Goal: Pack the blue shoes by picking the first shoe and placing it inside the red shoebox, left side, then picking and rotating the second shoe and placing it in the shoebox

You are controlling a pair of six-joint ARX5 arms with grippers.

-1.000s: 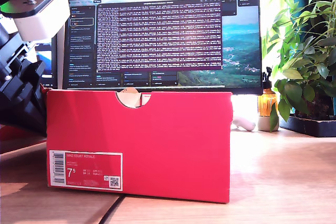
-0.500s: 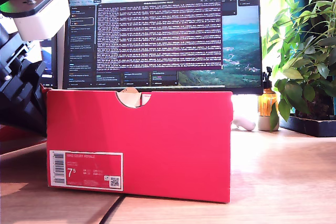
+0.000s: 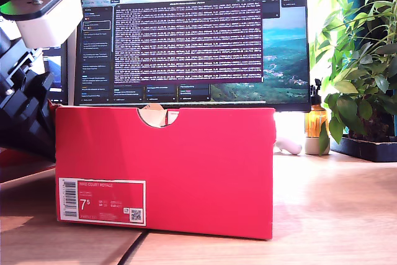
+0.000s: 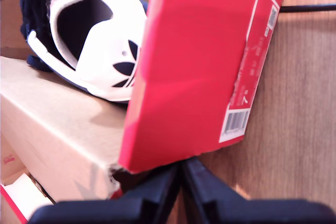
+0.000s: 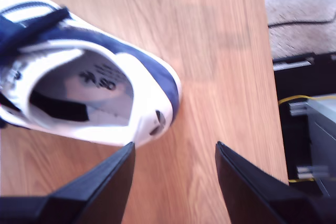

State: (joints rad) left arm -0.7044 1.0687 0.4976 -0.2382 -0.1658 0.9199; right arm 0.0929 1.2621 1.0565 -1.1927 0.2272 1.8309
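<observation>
The large cardboard shoebox [image 3: 186, 166] was bright red with a white barcode label [image 3: 102, 202], while the suede-like sneaker [image 5: 89, 95] was navy, white-striped and white-lined.

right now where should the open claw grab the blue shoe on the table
Grip the heel collar of the blue shoe from above: one finger of my second claw inside the open mouth, the other outside the heel. The shoe sits upright, and the heel is nearest the open claw.
</observation>
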